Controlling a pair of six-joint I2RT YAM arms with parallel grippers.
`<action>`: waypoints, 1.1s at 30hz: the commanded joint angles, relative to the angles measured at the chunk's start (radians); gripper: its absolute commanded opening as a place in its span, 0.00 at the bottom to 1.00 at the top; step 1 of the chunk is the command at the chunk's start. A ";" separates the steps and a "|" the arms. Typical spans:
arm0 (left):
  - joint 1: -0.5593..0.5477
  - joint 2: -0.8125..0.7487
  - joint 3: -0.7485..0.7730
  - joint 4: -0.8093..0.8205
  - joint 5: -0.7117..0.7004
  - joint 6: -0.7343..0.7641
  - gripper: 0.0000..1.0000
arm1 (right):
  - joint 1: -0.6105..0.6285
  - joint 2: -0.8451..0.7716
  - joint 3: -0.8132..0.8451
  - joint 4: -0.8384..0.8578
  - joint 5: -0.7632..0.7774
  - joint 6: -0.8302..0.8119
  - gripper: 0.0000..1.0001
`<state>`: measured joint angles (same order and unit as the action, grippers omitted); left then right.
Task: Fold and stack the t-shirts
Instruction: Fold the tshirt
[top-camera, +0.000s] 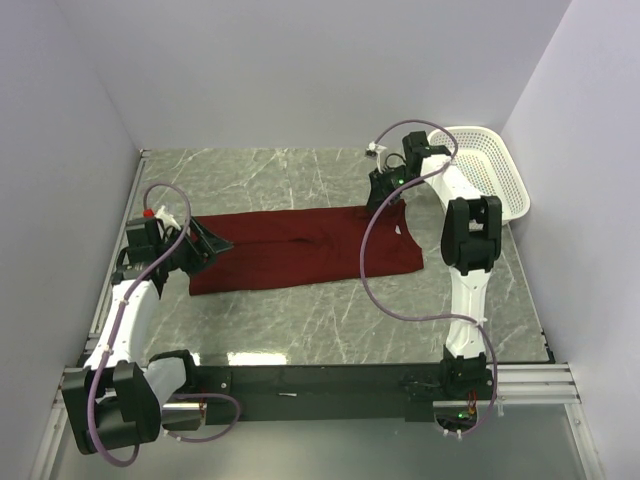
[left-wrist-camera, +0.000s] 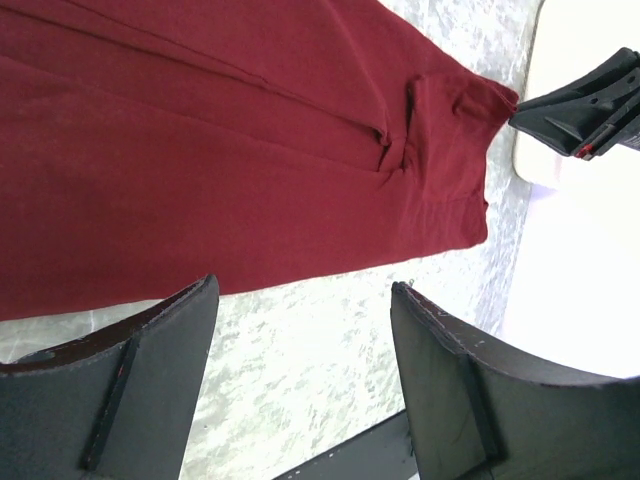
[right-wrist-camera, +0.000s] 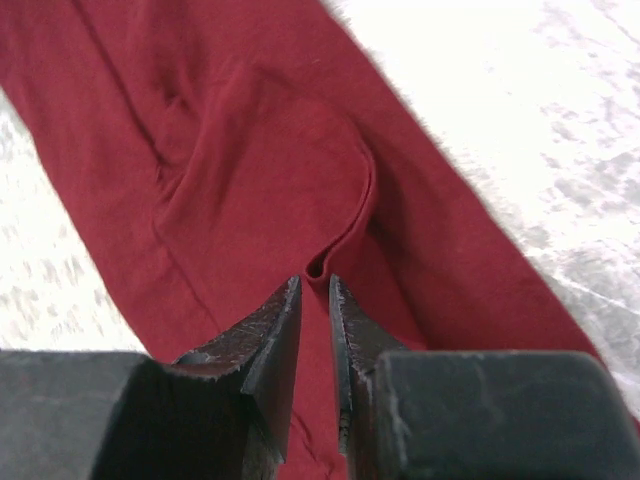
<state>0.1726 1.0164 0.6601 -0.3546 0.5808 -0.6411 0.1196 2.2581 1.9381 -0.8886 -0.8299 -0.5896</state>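
At the left, the left gripper (left-wrist-camera: 305, 286) hangs well above the left end of the cloth; its jaws stand wide apart with nothing between them.

The maroon t-shirt (top-camera: 300, 250) lies flat in the middle of the desk, already narrowed to a long band; its long axis runs left to right across the desk, the right end set a little farther back than the left. A small white label (top-camera: 400, 228) shows near the right end, so I judge that the neck points right, toward the basket side, and the hem left, under the left arm.

At the right end the right gripper (right-wrist-camera: 315, 285) is a little above the cloth; its jaws are nearly together with only a slit between them, and a raised pucker of fabric runs up to their tips; whether they pinch it or have just let it go I cannot tell from the wrist view.

The lengthwise folding looks done, and the crosswise fold comes next; that calls for a firm hold on the corners of one end, a lift high enough to clear the band, and a carry along the long axis to lay end on end squarely. The white basket (top-camera: 495, 170) sits at the far right corner, apart from the shirt.
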 joint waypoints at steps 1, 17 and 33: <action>-0.007 0.008 -0.001 0.043 0.053 0.037 0.75 | -0.005 -0.101 -0.030 -0.050 -0.051 -0.125 0.25; -0.010 0.004 -0.011 0.036 0.051 0.040 0.75 | 0.006 -0.115 -0.102 0.191 0.164 0.178 0.36; -0.012 0.010 -0.019 0.042 0.050 0.034 0.75 | 0.031 0.147 0.202 0.117 0.388 0.453 0.47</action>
<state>0.1658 1.0275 0.6415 -0.3412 0.6064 -0.6212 0.1413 2.3924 2.0914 -0.7528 -0.4793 -0.1741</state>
